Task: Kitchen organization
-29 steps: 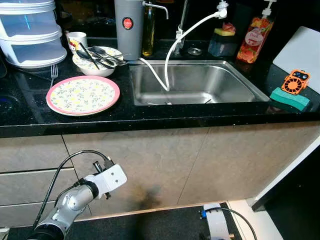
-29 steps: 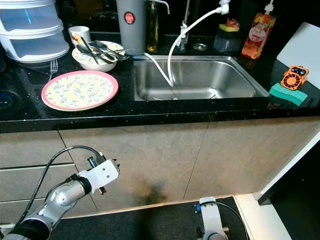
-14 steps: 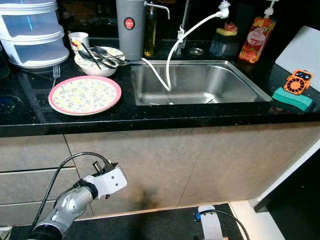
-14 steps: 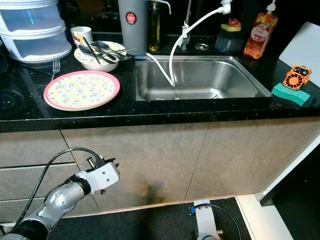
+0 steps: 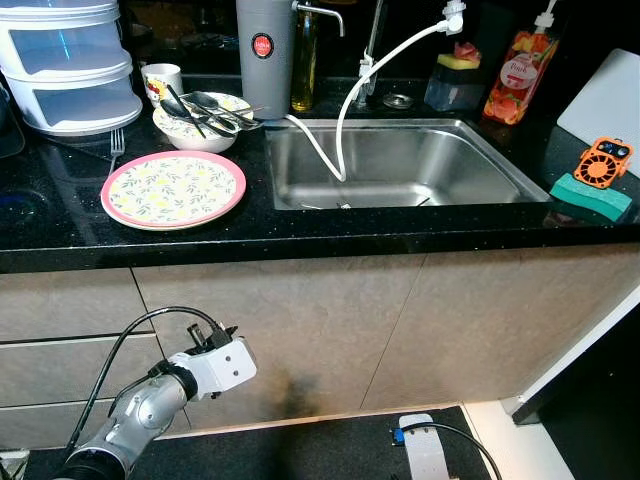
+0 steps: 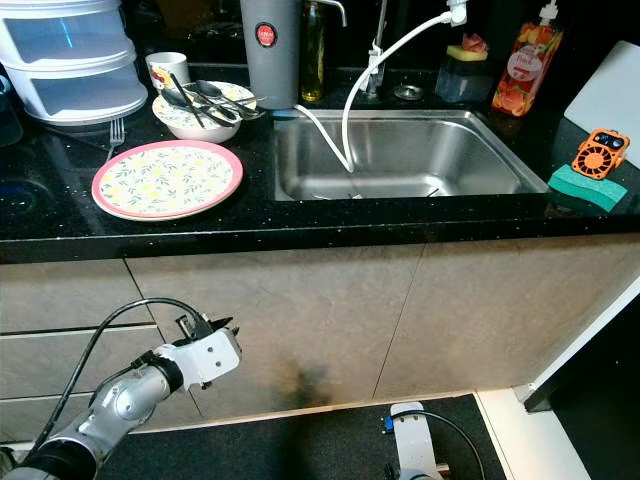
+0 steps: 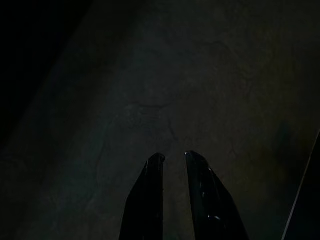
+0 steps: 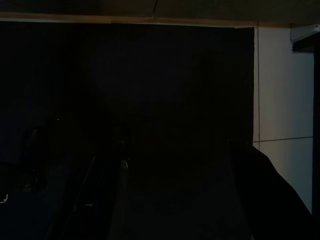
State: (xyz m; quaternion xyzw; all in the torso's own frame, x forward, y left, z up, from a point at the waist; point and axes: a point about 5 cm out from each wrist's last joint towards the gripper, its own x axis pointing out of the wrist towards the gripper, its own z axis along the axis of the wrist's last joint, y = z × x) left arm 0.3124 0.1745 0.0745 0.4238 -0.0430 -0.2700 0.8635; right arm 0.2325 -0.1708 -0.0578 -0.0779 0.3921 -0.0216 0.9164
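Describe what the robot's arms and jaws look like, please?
The left arm is a silver metal tube ending in a white boxy wrist, with a black cable looping over it. Its left gripper has two long, glossy black fingers. The right arm shows a white casing with a blue connector.

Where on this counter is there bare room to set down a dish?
Free: the black counter left of the pink floral plate, and the strip between the sink and the green sponge. The sink basin is mostly bare apart from the white hose. Crowded: the back-left corner, with the bowl of cutlery, mug and fork.
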